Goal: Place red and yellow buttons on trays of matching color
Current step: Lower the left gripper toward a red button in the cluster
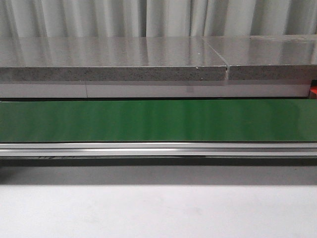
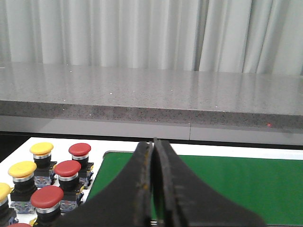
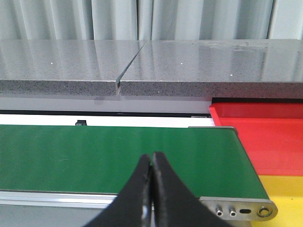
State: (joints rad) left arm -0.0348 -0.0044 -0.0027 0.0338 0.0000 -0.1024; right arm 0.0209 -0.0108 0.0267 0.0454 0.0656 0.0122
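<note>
- Left wrist view: my left claw [image 2: 154, 146] pressed closed, empty; red and yellow buttons [image 2: 67, 169] clustered just beside, awaiting pickup.
- My right claw [image 3: 151, 161] closed, empty, over green belt [image 3: 118, 158].
- Beyond belt's end: red tray [image 3: 265, 137], yellow tray [image 3: 286, 191], ready for sorting.

i see a green belt [image 1: 158, 120], a speckled grey surface [image 1: 114, 73], a red tray [image 3: 265, 137], a yellow tray [image 3: 286, 194], and red buttons [image 2: 67, 168] beside yellow buttons [image 2: 22, 169].

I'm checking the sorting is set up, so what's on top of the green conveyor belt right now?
Nothing shows on the green conveyor belt; its visible surface is bare in all views. The closed left claw and right claw each cover a small strip of it.
</note>
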